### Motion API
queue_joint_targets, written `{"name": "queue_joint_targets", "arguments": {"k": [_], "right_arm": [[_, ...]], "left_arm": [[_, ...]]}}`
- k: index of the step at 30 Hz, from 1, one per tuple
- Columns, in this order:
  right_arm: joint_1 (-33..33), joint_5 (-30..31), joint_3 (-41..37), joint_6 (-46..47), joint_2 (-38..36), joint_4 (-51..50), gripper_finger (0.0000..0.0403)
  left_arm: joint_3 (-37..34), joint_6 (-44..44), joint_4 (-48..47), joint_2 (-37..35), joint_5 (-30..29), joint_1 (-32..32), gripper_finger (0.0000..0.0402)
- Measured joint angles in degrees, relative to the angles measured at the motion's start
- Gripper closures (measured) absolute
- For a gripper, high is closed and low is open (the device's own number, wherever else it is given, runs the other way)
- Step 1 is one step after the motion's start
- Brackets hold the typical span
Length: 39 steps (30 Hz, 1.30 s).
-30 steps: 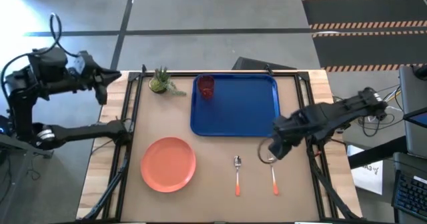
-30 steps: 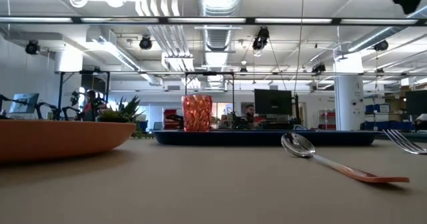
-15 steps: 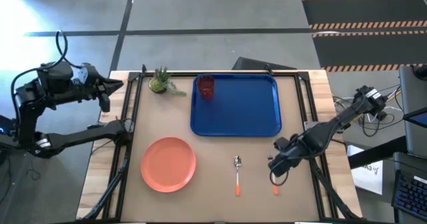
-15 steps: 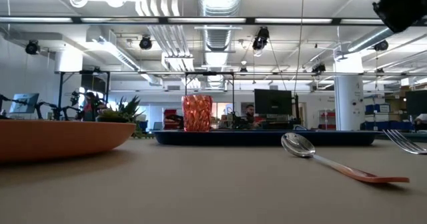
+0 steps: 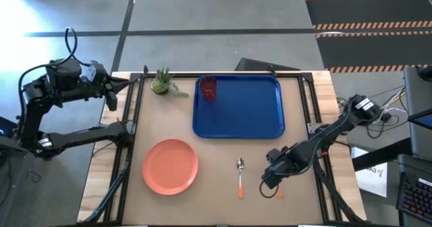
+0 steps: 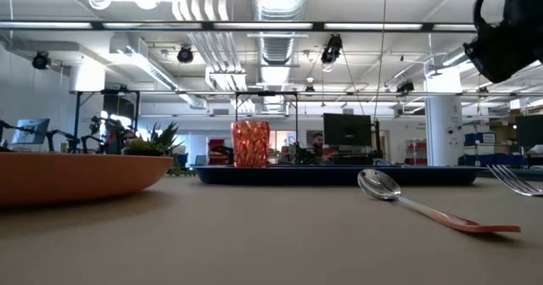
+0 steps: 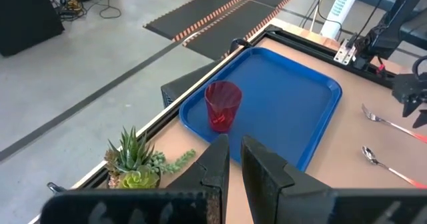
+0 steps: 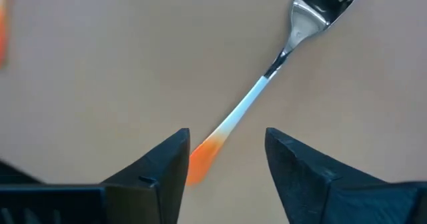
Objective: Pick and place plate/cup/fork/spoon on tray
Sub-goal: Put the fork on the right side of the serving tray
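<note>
Reader: Change at the right gripper (image 5: pixel 270 180) over the last second?

Legend: Shifted from beside the near right corner of the tray (image 5: pixel 243 112) toward the table's (image 5: pixel 202 203) front edge, down over the fork (image 8: pixel 267 74). Now spread wide, empty, fingers (image 8: pixel 163 161) flanking the orange end of the handle without touching it.

Reader: Meaning for the task?

Legend: Likely a grasp of the fork about to begin; needs a further descent and a closing on the thin handle. Risk of pinching only the tip.

Reader: Positions of the other pieces?

Legend: Cup (image 5: pixel 208 88) already upright in the tray's far left corner. Plate (image 5: pixel 170 166) on the table, front left, well apart from the tray. Spoon (image 5: pixel 239 176) just beside the gripper, toward the plate, head pointing at the tray. Fork mostly hidden from above, only the handle end showing.

Reader: Left gripper (image 5: pixel 111 92)?

Legend: Waiting off the table's far left corner, near the potted plant (image 5: pixel 162 84), fingers nearly together, nothing between them.
</note>
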Motion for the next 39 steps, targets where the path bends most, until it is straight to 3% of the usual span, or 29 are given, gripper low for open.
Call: {"name": "queue_joint_targets", "arguments": {"k": [16, 29, 33, 39], "right_arm": [[-0.3, 3.5, 0.0, -1.3, 7.2, 3.9, 0.0202], [-0.9, 4.8, 0.1, -2.6, 9.0, 5.3, 0.0204], [-0.9, 4.9, 0.1, -2.4, 9.0, 4.8, 0.0244], [-0.9, 5.1, -0.4, -2.4, 9.1, 4.6, 0.0375]], "left_arm": [[0.0, 0.1, 0.0, -1.4, 1.4, 0.0, 0.0382], [0.0, 0.0, 0.0, -1.4, 3.4, 0.0, 0.0382], [-0.3, 0.0, -0.1, -1.4, 3.4, 0.0, 0.0382], [-1.2, 0.0, -0.1, -1.4, 3.4, 0.0, 0.0382]]}}
